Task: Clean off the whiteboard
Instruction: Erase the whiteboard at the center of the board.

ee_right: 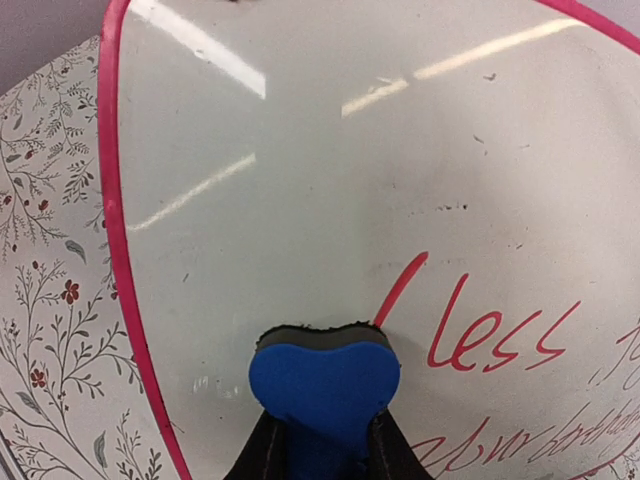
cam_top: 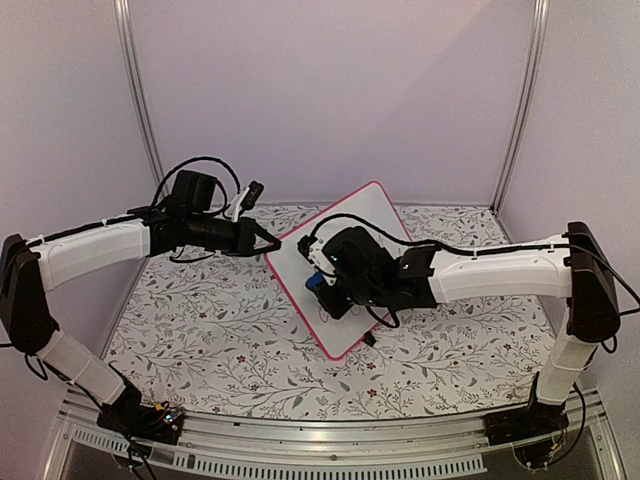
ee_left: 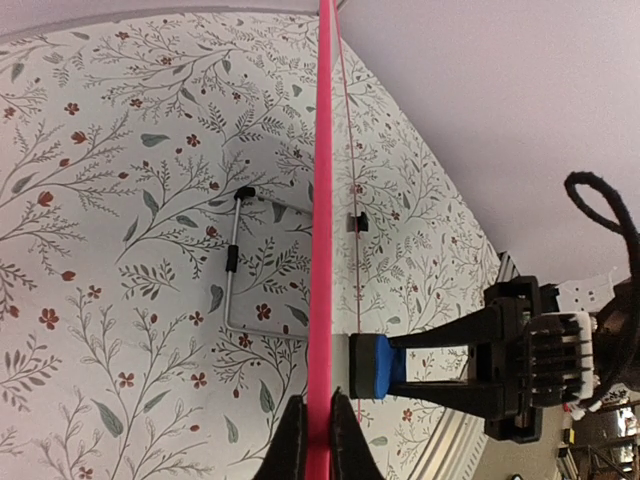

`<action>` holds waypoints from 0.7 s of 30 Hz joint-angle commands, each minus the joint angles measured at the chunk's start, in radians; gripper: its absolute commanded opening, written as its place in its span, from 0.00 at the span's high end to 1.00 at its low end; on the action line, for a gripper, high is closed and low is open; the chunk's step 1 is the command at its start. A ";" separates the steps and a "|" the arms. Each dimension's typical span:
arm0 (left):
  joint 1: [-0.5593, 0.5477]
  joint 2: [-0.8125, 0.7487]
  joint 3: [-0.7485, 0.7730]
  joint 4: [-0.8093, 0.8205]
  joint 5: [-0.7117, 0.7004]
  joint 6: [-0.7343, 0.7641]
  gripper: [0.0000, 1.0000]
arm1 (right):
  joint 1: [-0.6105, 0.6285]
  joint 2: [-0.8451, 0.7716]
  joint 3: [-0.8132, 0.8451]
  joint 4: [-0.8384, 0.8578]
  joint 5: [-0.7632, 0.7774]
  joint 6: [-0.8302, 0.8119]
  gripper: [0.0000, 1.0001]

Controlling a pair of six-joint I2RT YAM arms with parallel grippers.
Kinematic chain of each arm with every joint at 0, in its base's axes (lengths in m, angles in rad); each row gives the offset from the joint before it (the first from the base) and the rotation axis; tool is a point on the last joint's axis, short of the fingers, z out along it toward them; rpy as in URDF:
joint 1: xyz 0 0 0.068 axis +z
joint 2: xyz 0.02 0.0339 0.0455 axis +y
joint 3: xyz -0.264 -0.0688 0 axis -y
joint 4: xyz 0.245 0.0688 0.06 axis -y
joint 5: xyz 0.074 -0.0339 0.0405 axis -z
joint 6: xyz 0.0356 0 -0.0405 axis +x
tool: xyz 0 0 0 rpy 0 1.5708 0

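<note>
Right wrist: my right end effector (ee_right: 325, 447) grips the blue eraser (ee_right: 325, 385) on the whiteboard (ee_right: 300, 200), red writing (ee_right: 500, 340) at 3 o'clock.

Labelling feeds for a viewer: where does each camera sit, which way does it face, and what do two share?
Top external: above and behind the bases, looking down at the table and whiteboard; both arms, left hand and right hand show.
Left wrist: looks along the whiteboard's pink edge; own fingers pinch it.
Right wrist: faces the whiteboard's front and red writing; own fingers grip the blue eraser.
Shared: both wrist views show the eraser against the whiteboard.
</note>
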State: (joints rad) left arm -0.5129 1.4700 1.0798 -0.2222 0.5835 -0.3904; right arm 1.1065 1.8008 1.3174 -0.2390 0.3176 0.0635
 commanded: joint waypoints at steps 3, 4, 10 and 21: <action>0.004 -0.029 -0.009 0.018 0.012 0.033 1.00 | -0.011 -0.038 -0.094 -0.059 -0.027 0.048 1.00; 0.003 -0.029 -0.009 0.017 0.013 0.033 1.00 | -0.011 -0.044 -0.104 -0.059 -0.029 0.053 1.00; 0.003 -0.027 -0.009 0.019 0.018 0.032 1.00 | -0.012 -0.060 -0.116 -0.051 -0.025 0.066 1.00; 0.005 -0.025 -0.009 0.019 0.017 0.033 1.00 | -0.058 -0.019 0.026 -0.045 -0.018 0.019 1.00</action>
State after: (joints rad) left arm -0.5121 1.4700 1.0798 -0.2218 0.5884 -0.3908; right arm 1.0740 1.7584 1.2686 -0.2886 0.3004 0.1078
